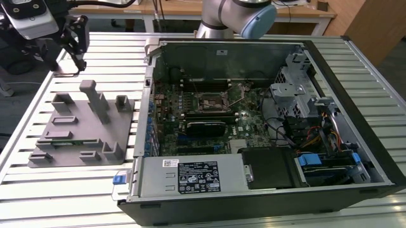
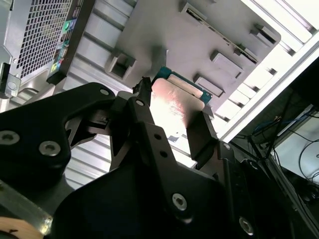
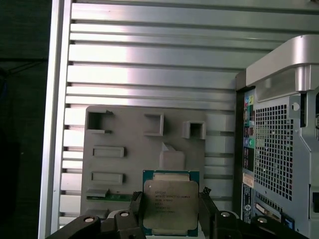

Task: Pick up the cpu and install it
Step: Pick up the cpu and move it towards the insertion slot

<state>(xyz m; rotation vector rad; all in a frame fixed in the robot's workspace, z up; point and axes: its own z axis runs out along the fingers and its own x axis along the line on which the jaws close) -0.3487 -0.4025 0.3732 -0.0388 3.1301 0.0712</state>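
Clamping the square, silver-topped, green-edged cpu (image 3: pixel 171 205), the end effector (image 3: pixel 170 197) pinches two sides.

I'm looking over a slatted aluminium table (image 1: pixel 63 190), and the light bounces hard off its slats (image 3: pixel 149 55), nearly white in the first wrist view. Behind it, in the exterior view, I see a wooden desk (image 1: pixel 171 8) on white legs, with a wooden panel (image 1: pixel 374 23) at the exterior view's right. There's grey floor (image 1: pixel 19 102) past the table's edge, and loose cables (image 2: pixel 269 128) trail below it in the second wrist view.
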